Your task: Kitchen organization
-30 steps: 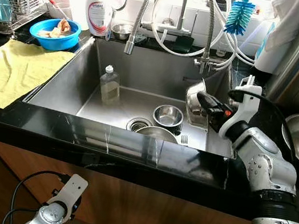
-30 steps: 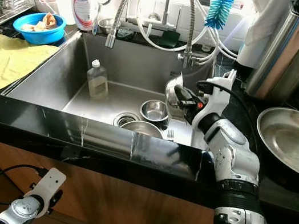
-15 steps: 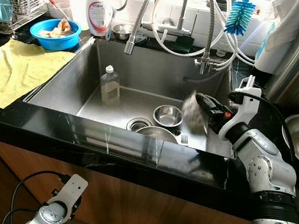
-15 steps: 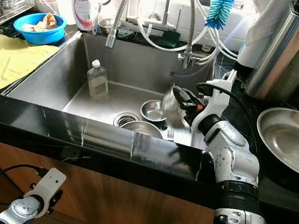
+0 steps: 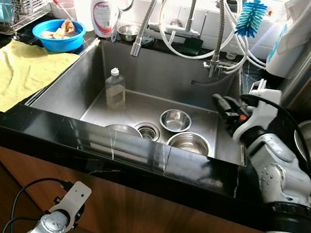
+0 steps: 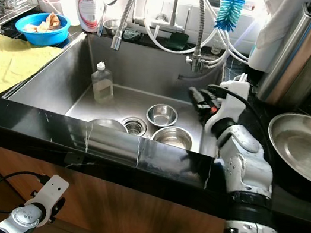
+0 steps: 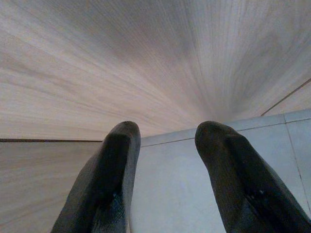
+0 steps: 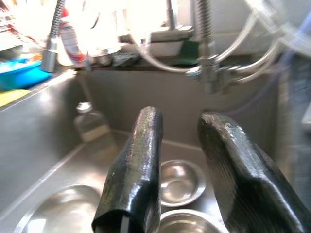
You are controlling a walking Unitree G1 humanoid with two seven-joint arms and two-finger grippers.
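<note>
The right gripper (image 5: 221, 104) is held open and empty above the sink (image 5: 83, 80), where three steel bowls (image 5: 175, 120) are left near the drain, presumably awaiting sorting.

Window glare behind, wrist blur

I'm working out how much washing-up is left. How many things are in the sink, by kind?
Steel bowls: 3 — small one, one at front right, one at front left.
Bottles: 1.
Total: 4.
</note>
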